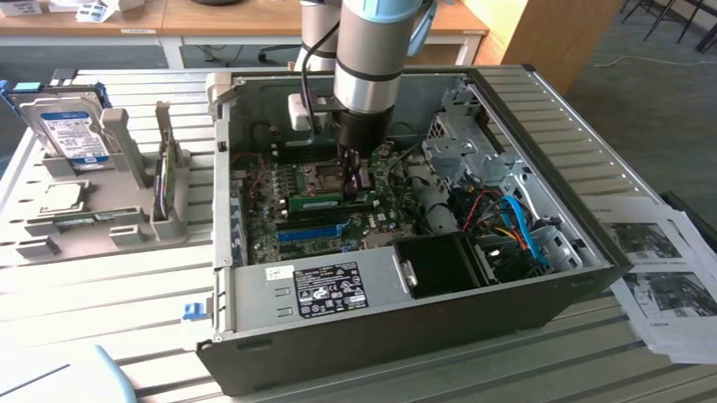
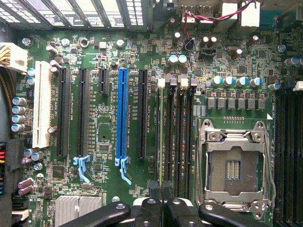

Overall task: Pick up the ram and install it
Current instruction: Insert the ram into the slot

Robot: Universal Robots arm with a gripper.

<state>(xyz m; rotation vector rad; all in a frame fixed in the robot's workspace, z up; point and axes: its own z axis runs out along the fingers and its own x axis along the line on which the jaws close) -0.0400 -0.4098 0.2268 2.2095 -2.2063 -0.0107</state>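
While the gripper (image 2: 162,190) pinches the ram (image 2: 162,137) edge-on, I note the stick lies along the black DIMM slots (image 2: 180,137), between the CPU socket (image 2: 234,165) and the blue PCIe slot (image 2: 123,113). Seated or just above: can't tell. Red and blue cables (image 1: 505,214) lie past the socket toward the exterior view's right, close together. A hard drive (image 1: 70,130) stands outside the case (image 1: 392,336).

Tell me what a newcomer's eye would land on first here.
The silver-and-blue robot arm reaches into the open grey metal computer case at the middle of the exterior view. On the green motherboard, a bright-blue slot strip stands out, and the black claw is shut on the long thin green ram stick between that strip and the silver processor socket.
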